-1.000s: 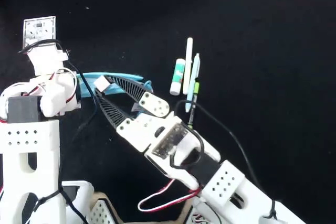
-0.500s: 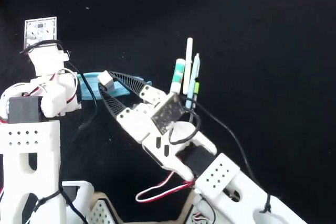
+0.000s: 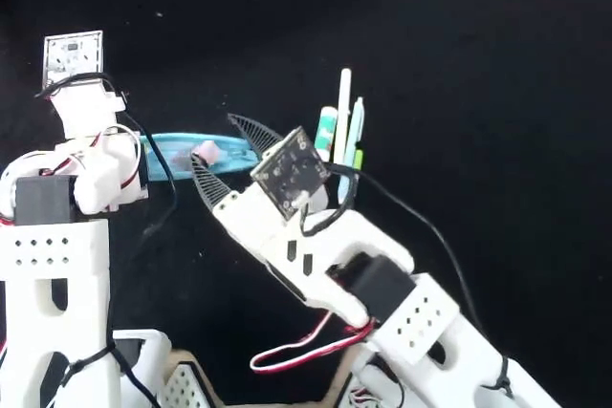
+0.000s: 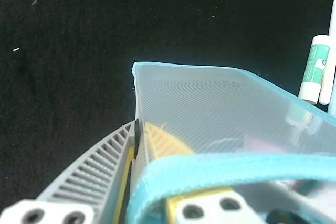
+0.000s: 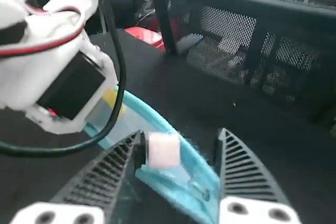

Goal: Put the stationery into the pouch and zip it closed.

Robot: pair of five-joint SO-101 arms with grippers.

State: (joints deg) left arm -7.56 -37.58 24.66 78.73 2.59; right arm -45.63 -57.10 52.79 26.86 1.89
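Eraser [image 3: 204, 152]: freshly released, now at mouth of pouch [image 3: 167, 145], toward table's left edge. Right tool [image 3: 212, 139]: spread apart. Left tool [image 4: 137, 129]: clamped on pouch. Pens [image 3: 346, 112], glue stick [image 3: 325, 133]: outstanding.

A black cloth-covered table [image 3: 497, 93] carries everything. Near the right gripper [image 3: 212, 140], just past its wrist camera, four pieces lie side by side on the cloth: a glue stick [image 3: 326, 124], a white pen [image 3: 344, 93], a light blue pen [image 3: 357, 121] and a green-tipped pen [image 3: 358, 158]. The teal-edged pouch [image 3: 177, 143] sits directly beneath that gripper's fingers.
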